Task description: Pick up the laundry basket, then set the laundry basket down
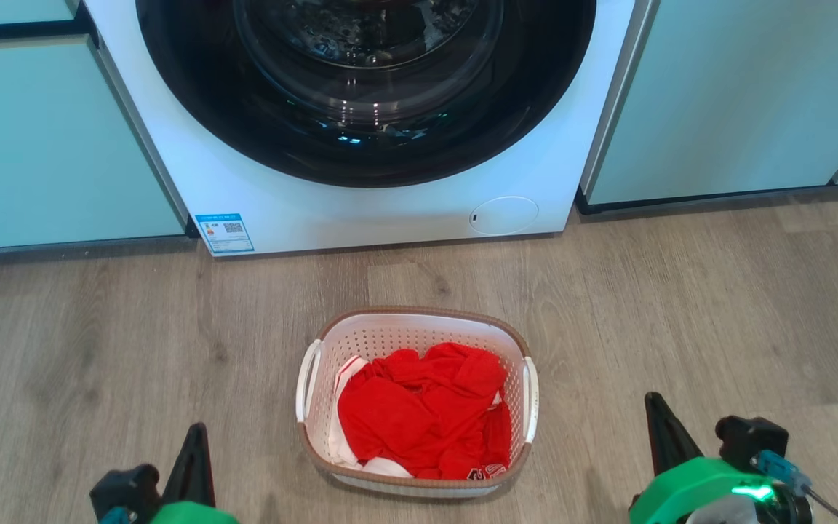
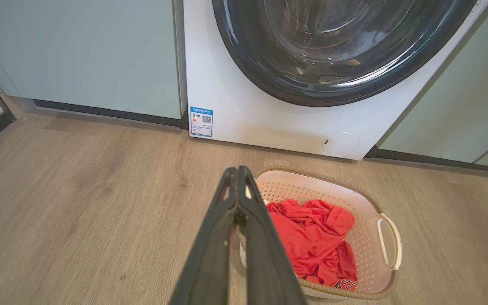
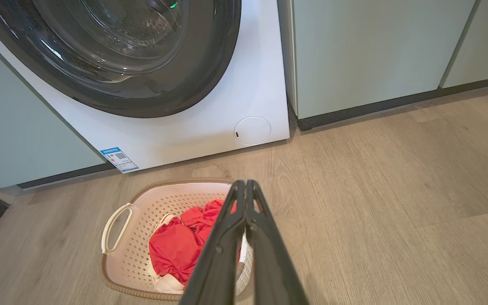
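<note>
Left claw (image 2: pixel 237 171), right claw (image 3: pixel 244 184): both pressed together, empty, back from washer (image 1: pixel 361 211); laundry basket (image 1: pixel 404 336) on floor (image 1: pixel 99 327) nearer washer, between both, long axis parallel to washer front, neither claw clearly nearer.

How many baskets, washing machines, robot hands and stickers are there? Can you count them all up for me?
laundry basket: 1
washing machine: 1
robot hands: 2, the left gripper and the right gripper
blue sticker: 1
Total: 5
</note>
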You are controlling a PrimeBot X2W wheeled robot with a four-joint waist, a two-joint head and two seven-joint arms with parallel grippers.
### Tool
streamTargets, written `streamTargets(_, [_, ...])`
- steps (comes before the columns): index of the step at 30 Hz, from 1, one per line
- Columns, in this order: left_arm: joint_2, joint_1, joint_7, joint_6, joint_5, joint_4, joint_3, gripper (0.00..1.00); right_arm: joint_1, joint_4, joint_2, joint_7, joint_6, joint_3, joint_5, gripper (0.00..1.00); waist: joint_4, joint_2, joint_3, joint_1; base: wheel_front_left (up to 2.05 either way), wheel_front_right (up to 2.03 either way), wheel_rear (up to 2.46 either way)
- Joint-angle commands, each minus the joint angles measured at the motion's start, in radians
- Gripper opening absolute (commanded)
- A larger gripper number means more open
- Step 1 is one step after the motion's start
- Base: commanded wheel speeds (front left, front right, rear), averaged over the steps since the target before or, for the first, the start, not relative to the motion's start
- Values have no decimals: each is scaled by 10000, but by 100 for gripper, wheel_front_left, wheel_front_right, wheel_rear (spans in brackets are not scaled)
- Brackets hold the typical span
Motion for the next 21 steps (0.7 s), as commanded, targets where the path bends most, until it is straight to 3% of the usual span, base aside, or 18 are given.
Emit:
streamTargets(1, [20,-401,58,-106,-337,-288,110,0,-372,-370,-75,63,2,-95,350,0,9,0,-2,0,0,0,0])
streamTargets(21, [43,-824,602,-357,-2630,-221,397,0,-560,-501,-180,540,6,-350,2571,0,84,0,-12,0,0,0,0])
